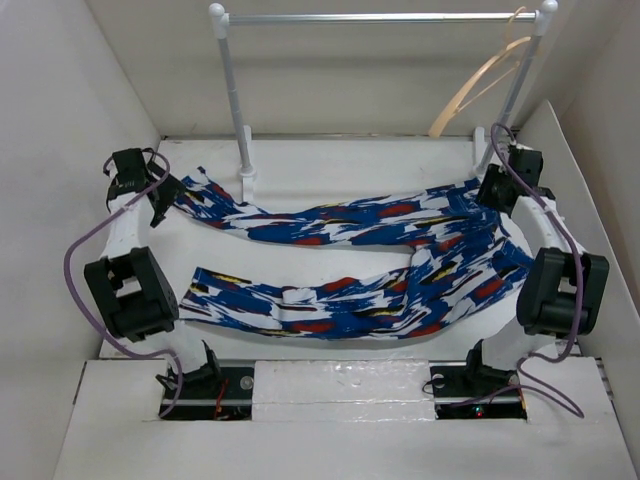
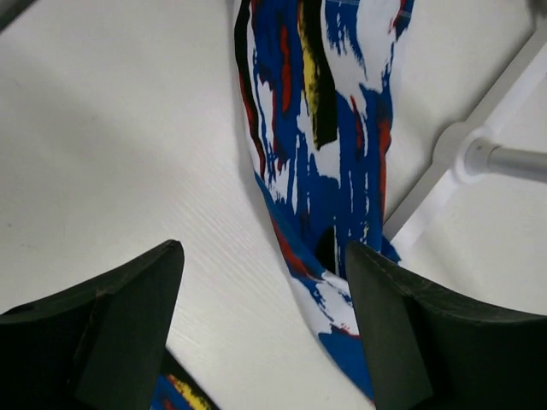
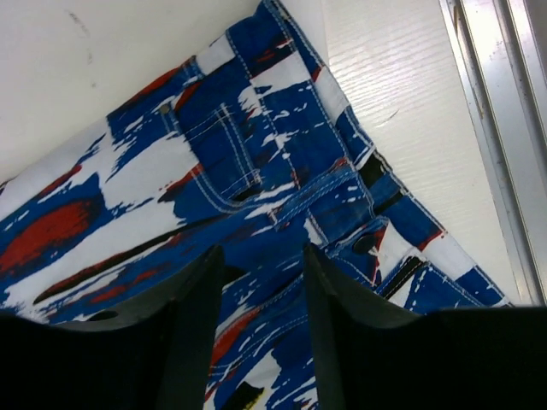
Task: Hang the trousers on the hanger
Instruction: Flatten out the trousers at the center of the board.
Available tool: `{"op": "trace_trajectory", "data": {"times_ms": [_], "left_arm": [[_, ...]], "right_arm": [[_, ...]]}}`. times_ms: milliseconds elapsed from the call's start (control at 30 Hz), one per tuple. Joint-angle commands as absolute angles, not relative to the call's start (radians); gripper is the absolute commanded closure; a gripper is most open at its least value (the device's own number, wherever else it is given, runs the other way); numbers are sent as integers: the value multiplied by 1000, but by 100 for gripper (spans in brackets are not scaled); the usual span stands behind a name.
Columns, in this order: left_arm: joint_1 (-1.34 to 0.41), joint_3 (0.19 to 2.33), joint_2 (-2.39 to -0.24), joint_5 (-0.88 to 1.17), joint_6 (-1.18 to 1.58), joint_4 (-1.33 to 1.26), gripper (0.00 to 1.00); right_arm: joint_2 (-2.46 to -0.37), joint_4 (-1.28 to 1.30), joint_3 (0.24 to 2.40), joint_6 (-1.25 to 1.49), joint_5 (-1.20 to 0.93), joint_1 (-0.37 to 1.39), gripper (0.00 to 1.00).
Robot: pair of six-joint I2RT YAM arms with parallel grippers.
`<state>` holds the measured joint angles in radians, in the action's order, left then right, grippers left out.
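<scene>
The trousers (image 1: 340, 305), blue and white with red, black and yellow dashes, lie spread on the white table, waist at the right and both legs running left. The tan hanger (image 1: 478, 88) hangs from the rack rail at the back right. My left gripper (image 1: 160, 195) is open at the cuff end of the far leg. In the left wrist view (image 2: 265, 256) the leg (image 2: 325, 128) lies between the fingers, close to the right one. My right gripper (image 1: 493, 190) is open over the waist. In the right wrist view (image 3: 261, 256) its fingers are over the cloth below the waistband (image 3: 256, 162).
The metal rail rack (image 1: 380, 17) on white posts stands along the back; its left post base (image 2: 468, 154) lies just beside the far trouser leg. White walls close in the table on both sides. An aluminium strip (image 3: 491, 128) runs along the table's right edge.
</scene>
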<state>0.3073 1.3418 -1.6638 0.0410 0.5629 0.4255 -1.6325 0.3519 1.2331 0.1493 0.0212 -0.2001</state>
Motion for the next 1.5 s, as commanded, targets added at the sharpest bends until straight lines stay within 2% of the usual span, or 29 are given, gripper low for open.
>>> {"op": "trace_trajectory", "data": {"times_ms": [0,100,133,167,267,367,400,633,733,800,900,1000,1100,1133,1200,1333,1467], "left_arm": [[308,1233,-1652,60,624,223,29],[319,1241,-1742,102,658,183,31],[319,1293,-1835,113,675,189,35],[319,1293,-1836,114,675,189,35],[341,1363,-1938,110,692,195,44],[360,1402,-2005,106,729,193,63],[360,1407,-2014,109,739,189,66],[379,1437,-2101,90,801,169,67],[379,1466,-2121,77,792,184,84],[379,1480,-2128,84,781,189,100],[379,1474,-2100,84,747,202,100],[379,1436,-1999,54,710,206,100],[379,1338,-1803,15,704,232,100],[379,1297,-1667,14,719,226,100],[379,1207,-1533,11,744,247,100],[318,1164,-1164,-69,802,414,100],[308,1156,-956,-32,868,495,100]], "right_arm": [[-1519,259,1168,147,8,-190,54],[-1467,232,1100,161,-26,-190,59],[-1451,242,1082,149,-43,-190,62],[-1451,242,1081,149,-43,-190,62],[-1424,261,1068,126,-86,-201,62],[-1375,273,1037,118,-106,-190,62],[-1361,275,1028,118,-101,-190,62],[-1278,294,988,97,-98,-158,63],[-1259,313,982,89,-80,-158,63],[-1252,316,982,86,-78,-158,63],[-1252,325,986,84,-80,-158,63],[-1252,319,994,86,-92,-158,63],[-1255,311,1012,92,-107,-149,62],[-1258,302,1017,98,-100,-149,62],[-1267,285,1026,109,-110,-149,62],[-1340,255,1066,139,-127,-130,62],[-1397,255,1126,158,-133,-130,62]]}}
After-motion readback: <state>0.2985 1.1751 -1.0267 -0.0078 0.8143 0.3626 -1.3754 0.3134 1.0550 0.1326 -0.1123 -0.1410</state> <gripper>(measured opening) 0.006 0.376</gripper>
